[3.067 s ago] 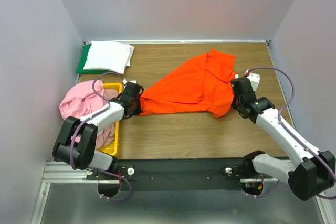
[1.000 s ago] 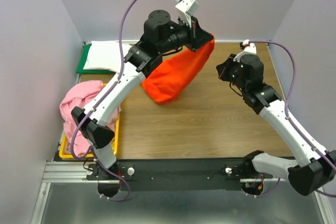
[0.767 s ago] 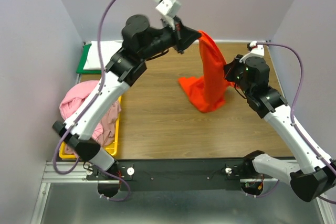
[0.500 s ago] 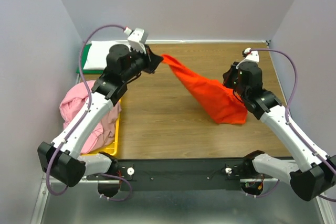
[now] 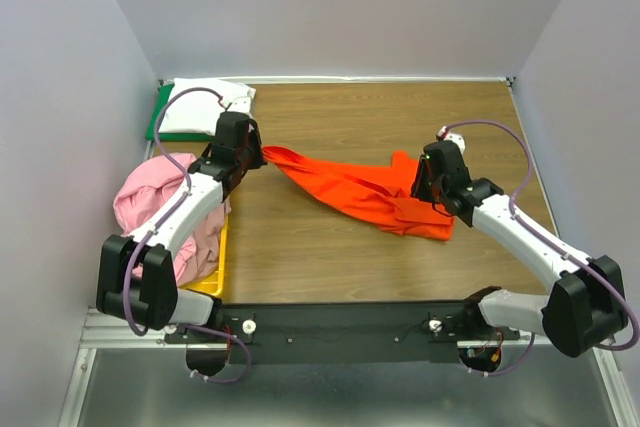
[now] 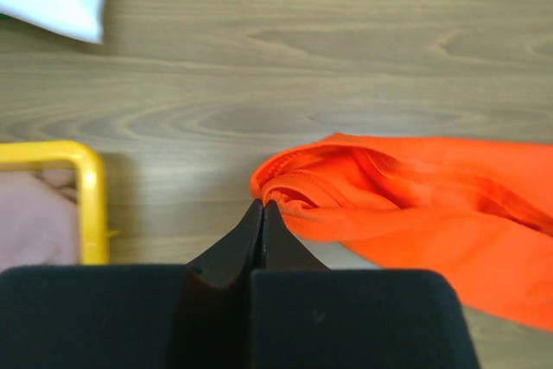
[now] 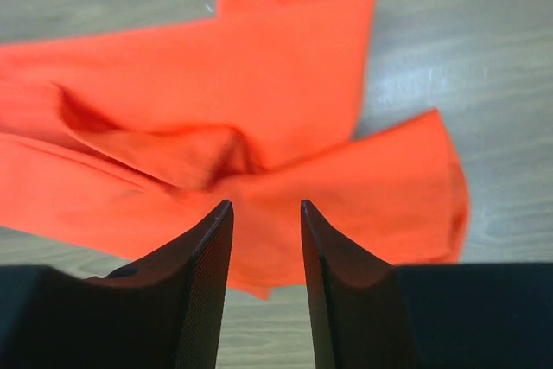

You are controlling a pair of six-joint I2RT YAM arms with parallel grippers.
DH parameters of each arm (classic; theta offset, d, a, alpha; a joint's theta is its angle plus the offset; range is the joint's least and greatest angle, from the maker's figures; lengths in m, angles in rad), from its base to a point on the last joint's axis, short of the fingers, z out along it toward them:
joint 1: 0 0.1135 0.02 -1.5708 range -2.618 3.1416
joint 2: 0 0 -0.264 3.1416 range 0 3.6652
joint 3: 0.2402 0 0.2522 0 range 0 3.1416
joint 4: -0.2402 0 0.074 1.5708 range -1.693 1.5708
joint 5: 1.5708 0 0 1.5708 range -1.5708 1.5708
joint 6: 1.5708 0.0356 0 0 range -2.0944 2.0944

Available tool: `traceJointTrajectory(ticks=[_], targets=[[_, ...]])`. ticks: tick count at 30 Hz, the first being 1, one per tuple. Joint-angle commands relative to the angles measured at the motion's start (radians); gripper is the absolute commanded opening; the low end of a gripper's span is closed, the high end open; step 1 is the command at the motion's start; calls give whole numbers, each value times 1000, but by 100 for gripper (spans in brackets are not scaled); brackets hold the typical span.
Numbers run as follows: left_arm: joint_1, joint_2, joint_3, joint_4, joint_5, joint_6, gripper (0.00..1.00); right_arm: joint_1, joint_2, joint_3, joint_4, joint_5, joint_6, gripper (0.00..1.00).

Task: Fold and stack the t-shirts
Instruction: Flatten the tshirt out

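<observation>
Mid-frame, the left gripper (image 6: 262, 205) pinches the orange t-shirt (image 5: 350, 190) by its left end, seemingly to stretch it flat, while the right gripper (image 7: 265, 205) hovers with fingers parted above its bunched right side.

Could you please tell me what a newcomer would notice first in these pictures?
The bright orange t-shirt sprawls crumpled across the middle of the wooden table, one end pinched in the shut left gripper. The right gripper hovers open over its other end.
</observation>
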Motion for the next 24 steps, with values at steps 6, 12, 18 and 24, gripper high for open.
traceJointTrajectory(ticks=[6,12,18,24], targets=[[82,40,55,-25,-107,34,0,-4,48,-79,-76,33,79,50],[96,46,64,-42,-119,39,0,-4,115,-105,-86,77,93,56],[96,43,55,-45,-115,42,0,-8,170,-99,-32,47,82,56],[96,40,54,-51,-115,43,0,-21,201,-119,11,4,74,53]])
